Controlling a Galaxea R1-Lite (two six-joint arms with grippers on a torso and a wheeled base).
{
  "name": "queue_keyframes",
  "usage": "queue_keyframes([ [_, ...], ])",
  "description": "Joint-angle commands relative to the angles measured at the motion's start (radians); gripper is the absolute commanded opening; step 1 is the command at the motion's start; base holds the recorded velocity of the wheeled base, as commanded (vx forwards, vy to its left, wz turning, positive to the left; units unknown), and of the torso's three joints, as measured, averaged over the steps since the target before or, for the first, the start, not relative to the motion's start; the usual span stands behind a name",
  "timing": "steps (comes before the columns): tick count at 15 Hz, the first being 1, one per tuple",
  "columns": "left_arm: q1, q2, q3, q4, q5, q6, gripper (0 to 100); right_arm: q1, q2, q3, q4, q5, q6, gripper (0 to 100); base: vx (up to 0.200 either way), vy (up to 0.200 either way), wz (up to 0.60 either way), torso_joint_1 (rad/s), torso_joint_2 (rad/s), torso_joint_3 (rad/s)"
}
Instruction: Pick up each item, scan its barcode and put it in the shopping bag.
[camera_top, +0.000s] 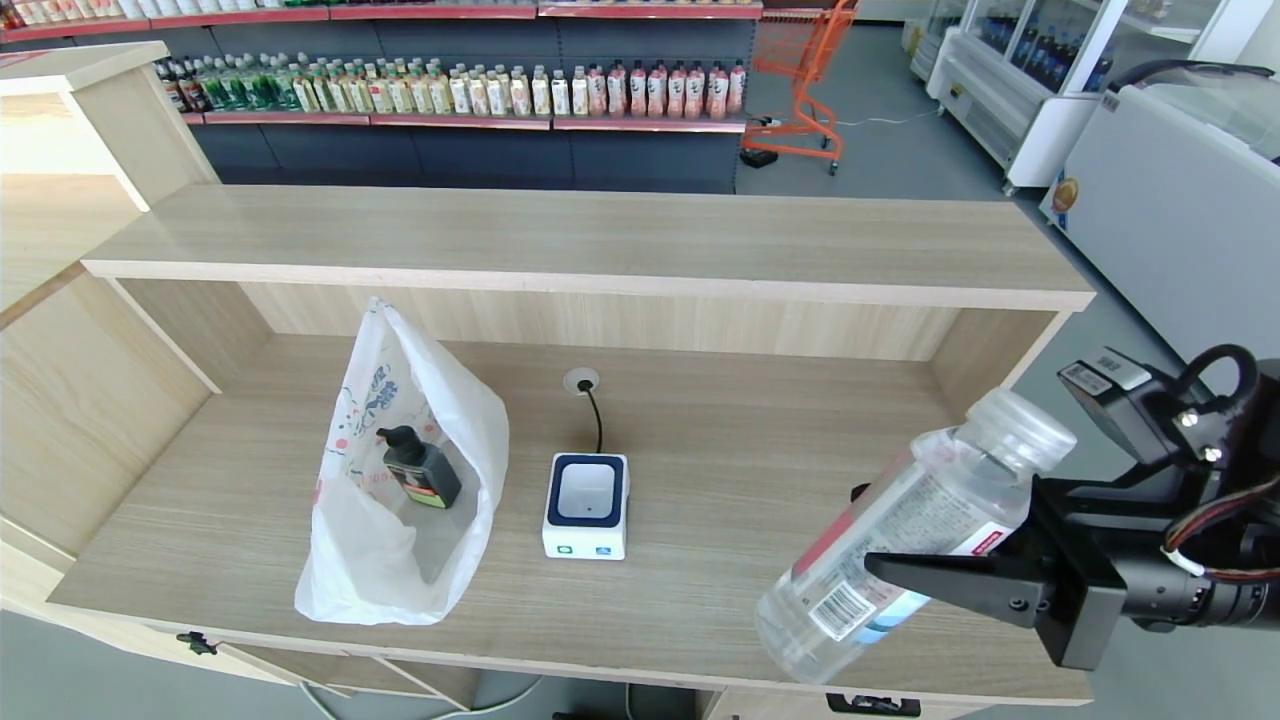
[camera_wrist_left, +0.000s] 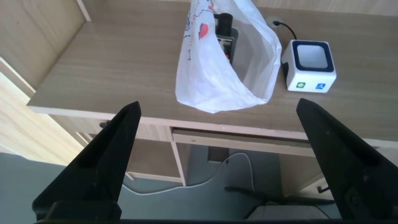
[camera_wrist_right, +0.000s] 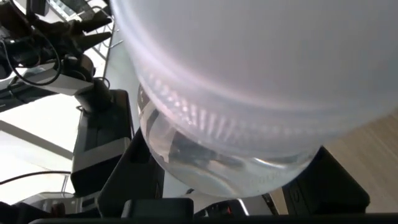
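Observation:
My right gripper (camera_top: 925, 555) is shut on a clear plastic water bottle (camera_top: 900, 530), held tilted in the air over the counter's front right, cap up and barcode facing the head camera. Its cap and neck (camera_wrist_right: 249, 93) loom close in the right wrist view. A white barcode scanner (camera_top: 587, 503) with a dark-framed window sits mid-counter, left of the bottle. The white shopping bag (camera_top: 400, 480) stands open further left, with a dark pump bottle (camera_top: 420, 468) inside. My left gripper (camera_wrist_left: 217, 162) hangs open above the counter's front edge, facing the shopping bag (camera_wrist_left: 224, 68) and the scanner (camera_wrist_left: 310, 65).
The wooden counter (camera_top: 720, 450) has a raised back ledge and side walls. A cable runs from the scanner to a hole at the back. Shelves of drinks, an orange cart and freezers stand beyond.

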Motion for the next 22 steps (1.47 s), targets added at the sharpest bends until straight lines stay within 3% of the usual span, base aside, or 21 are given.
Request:
queue_keyframes([
  [1, 0.000, 0.000, 0.000, 0.000, 0.001, -0.002, 100, 0.009, 0.021, -0.002, -0.020, 0.001, -0.003, 0, 0.000, 0.000, 0.00, 0.000, 0.00, 0.000],
  [6, 0.000, 0.000, 0.000, 0.000, 0.001, -0.002, 100, 0.023, 0.033, -0.008, -0.017, 0.015, 0.007, 0, 0.000, 0.000, 0.00, 0.000, 0.00, 0.000],
  [9, 0.000, 0.000, 0.000, 0.000, 0.001, -0.002, 100, 0.079, 0.030, -0.010, -0.017, 0.015, 0.087, 0, 0.000, 0.000, 0.00, 0.000, 0.00, 0.000],
  [22, 0.000, 0.000, 0.000, 0.000, 0.001, -0.002, 100, 0.079, 0.086, -0.007, -0.019, 0.015, 0.092, 0, 0.000, 0.000, 0.00, 0.000, 0.00, 0.000],
])
